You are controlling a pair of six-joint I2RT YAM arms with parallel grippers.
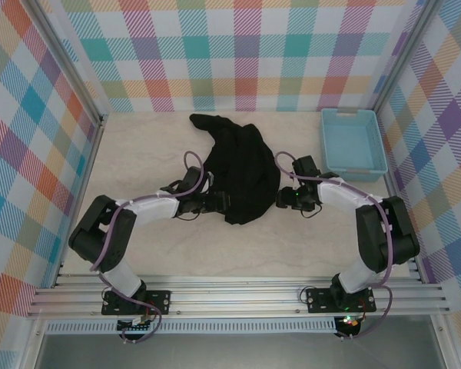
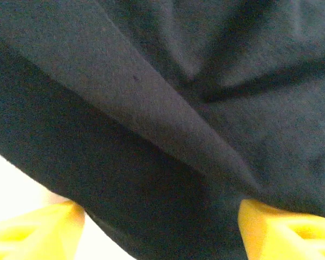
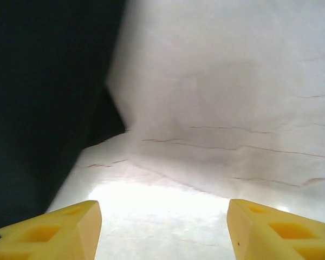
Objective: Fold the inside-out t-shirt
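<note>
The inside-out t-shirt is seen bunched at the middle of the counter, with one narrow end trailing toward the checked far wall. Bare counter is left open along the whole near side and to the left. On the right, the light-blue basket is set by the side wall, apart from the cloth.

The left jaws are placed at the shirt's near-left edge and are spread, the yellow left fingers wide apart. Black folds are blurred across the gap, so contact cannot be judged. The right jaws are spread too, at the shirt's right edge. The right fingers are held over bare counter, the cloth's edge cut off at the left.
</note>
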